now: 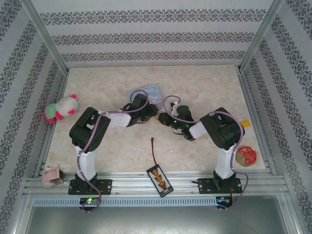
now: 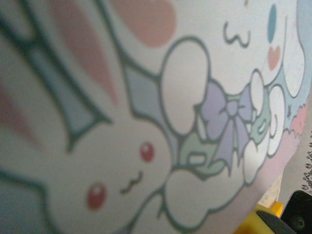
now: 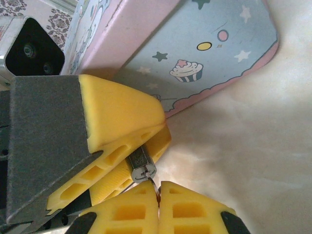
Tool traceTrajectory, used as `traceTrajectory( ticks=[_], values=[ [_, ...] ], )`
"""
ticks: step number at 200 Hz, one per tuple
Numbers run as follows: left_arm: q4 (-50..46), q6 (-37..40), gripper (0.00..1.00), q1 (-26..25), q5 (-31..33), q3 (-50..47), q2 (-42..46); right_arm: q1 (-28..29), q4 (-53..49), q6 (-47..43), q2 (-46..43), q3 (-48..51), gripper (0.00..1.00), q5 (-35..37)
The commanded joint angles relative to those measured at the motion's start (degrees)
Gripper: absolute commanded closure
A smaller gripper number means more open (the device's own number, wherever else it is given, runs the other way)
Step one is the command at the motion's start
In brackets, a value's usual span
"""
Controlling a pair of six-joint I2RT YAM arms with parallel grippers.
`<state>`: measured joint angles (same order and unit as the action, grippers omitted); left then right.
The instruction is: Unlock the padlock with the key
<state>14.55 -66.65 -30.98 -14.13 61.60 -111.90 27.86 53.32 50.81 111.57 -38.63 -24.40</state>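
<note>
Both arms meet mid-surface in the top view, the blue tin (image 1: 146, 91) lying just beyond them at 12 o'clock. On the right wrist camera, the left tool (image 3: 155, 148) comes in from 9 o'clock. Its yellow fingers are clamped on a small metal body that I take to be the padlock (image 3: 141, 165), with the bright end face poking out toward 5 o'clock.

Directly under it, at 6 o'clock, the right tool (image 3: 158, 195) has its fingers pinched together. A thin sliver shows at their tips, and that looks like the key (image 3: 155, 185). The tip sits just beside the lock's end face, almost touching it. Whether it has entered the keyway is too small to tell.

So this reads as the insertion step, and it is fiddly. The key's blade needs to line up with the lock's long axis before any push, because a slanted entry will skate off that shiny face. The left tool should hold rock steady and act as the vice while the right tool makes every correction. A gentle feed comes first, and the turn only once the blade is seated. Very little of the key shows, so a hard twist could roll it between the pads. The pale surface (image 3: 253, 161) lies below if either piece slips.
</note>
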Motion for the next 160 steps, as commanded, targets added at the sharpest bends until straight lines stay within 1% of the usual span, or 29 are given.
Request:
traceTrajectory(
  ticks=[1,56,69,117,160],
  values=[
    [-0.22,-0.36,0.89,-2.77,-10.09,-0.92,1.11,-0.79,2.67,-0.27,1.07,-3.04,0.97,5.42],
    [1.15,-2.37,0.88,-2.24,-8.12,-2.74,1.59,-0.96,2.10,-0.50,-1.51,0.93,0.77,6.22],
    [1.86,-3.08,0.88,-1.99,-7.57,-3.22,1.59,-0.96,2.07,-0.49,-2.18,2.04,0.74,6.05],
    [2.11,-3.76,0.88,-1.41,-6.46,-3.72,1.59,-0.74,2.22,-0.48,-5.42,6.80,0.72,6.36],
    [2.20,-3.92,0.87,-1.13,-6.39,-3.60,1.47,0.65,2.31,-0.52,-7.09,8.24,0.72,6.40]
  ],
)
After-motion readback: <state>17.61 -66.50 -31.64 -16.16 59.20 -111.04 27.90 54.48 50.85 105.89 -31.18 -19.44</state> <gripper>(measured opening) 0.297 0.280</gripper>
